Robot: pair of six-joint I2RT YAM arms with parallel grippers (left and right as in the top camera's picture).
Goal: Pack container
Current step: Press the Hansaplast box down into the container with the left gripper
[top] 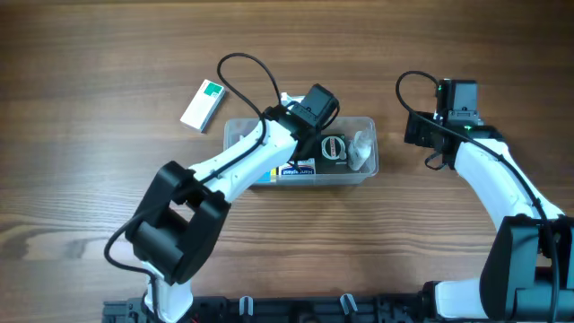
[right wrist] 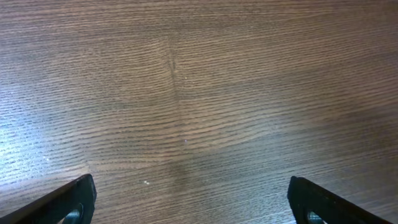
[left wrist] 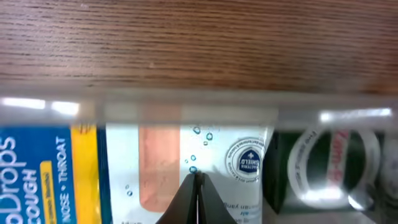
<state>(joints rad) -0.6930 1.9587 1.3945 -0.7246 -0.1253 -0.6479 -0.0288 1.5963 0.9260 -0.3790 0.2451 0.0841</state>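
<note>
Container (top: 237, 136): clear plastic rectangular tub with rounded corners and a rim, at table centre, long axis left-right in the overhead view. Contents: blue-yellow cough drops box (left wrist: 37, 174), white bandage box (left wrist: 155, 168), dark green Zam-Buk box, clear crumpled item (top: 361, 148) at the right end. Left gripper (left wrist: 198, 186): pressed together above the bandage box. Right gripper (right wrist: 193, 198): spread wide over the wooden table (right wrist: 186, 93). Green-white box (top: 203, 104): outside the tub, near its left end.

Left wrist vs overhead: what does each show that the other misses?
Left wrist only: readable print on the cough drops box and the shield-logo box beside it, plus the left end effector with its tips pressed shut. Overhead only: the green-white box on the table outside the container, and the right end effector, apart from the container. Both: the container's contents, including the dark green Zam-Buk box.
</note>
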